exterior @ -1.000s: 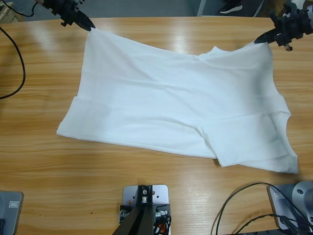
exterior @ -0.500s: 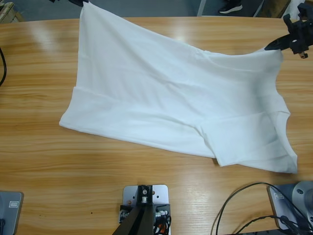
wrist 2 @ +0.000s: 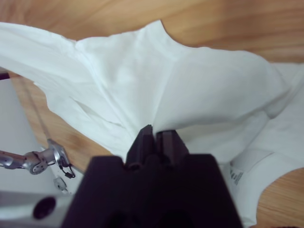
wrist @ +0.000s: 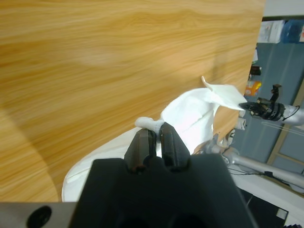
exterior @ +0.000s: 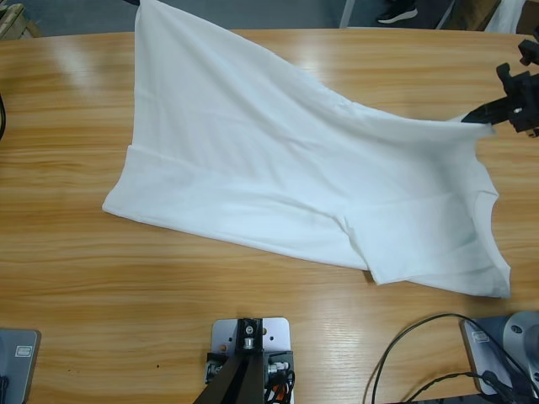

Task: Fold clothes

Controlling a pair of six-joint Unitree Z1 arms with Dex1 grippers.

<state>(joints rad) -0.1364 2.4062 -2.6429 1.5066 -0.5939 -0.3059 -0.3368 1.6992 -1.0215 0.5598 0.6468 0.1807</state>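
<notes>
Two pincers clamp the plain white cotton T-shirt [exterior: 286, 168]: left pincer [wrist: 154, 135] on a corner raised past the wooden table's [exterior: 67, 278] far edge, right pincer [exterior: 480, 115] at the right side. Near half lies flat.

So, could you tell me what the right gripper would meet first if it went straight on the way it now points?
The white T-shirt: the right gripper already pinches a raised fold of it, with more cloth directly ahead. Beyond that lies the wooden table, though depth is unclear.
</notes>
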